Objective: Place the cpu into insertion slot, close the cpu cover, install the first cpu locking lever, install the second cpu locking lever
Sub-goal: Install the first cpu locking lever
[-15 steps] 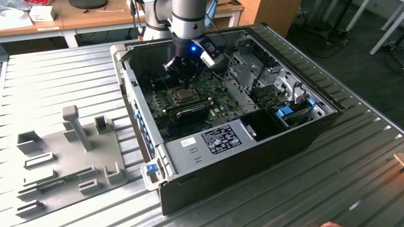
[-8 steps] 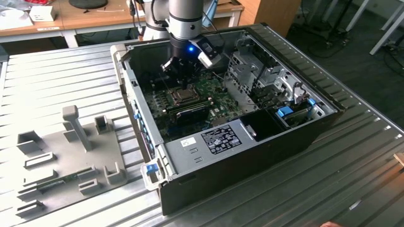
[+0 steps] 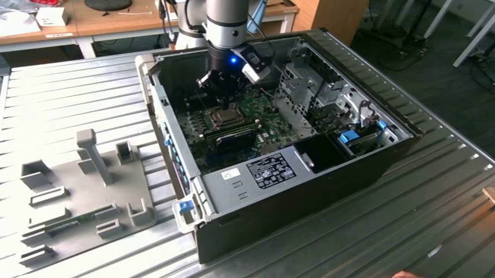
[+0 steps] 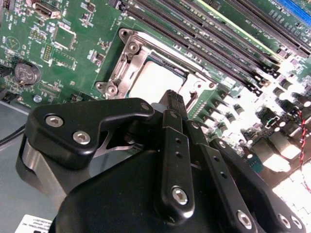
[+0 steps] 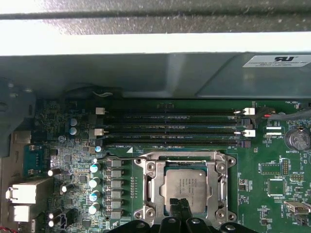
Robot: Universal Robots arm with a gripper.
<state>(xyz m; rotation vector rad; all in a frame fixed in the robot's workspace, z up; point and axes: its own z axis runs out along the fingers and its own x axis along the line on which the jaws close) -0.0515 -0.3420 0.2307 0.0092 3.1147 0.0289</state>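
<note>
**Narrowed gripper poised over the seated cpu inside an opened computer case**

The black two-fingered gripper (image 5: 182,208) was seen drawn narrow, its tips nearly together and holding nothing, just over the edge of the small square silver-grey cpu (image 5: 187,187). The cpu lay in the dark, silver-bordered insertion slot (image 3: 226,119), framed by the shiny cut-out metal cpu cover (image 5: 219,187), which lay down around it. Fine print on the chip could not be read. Long black memory slots (image 5: 170,128) ran just beside the slot on the green circuit board (image 5: 272,194). A white-and-black label sticker (image 3: 270,169) was fixed to the black computer case (image 3: 309,197), which rested on a ribbed metal table (image 3: 69,98). Wooden desks (image 3: 116,20) stood beyond.
</note>
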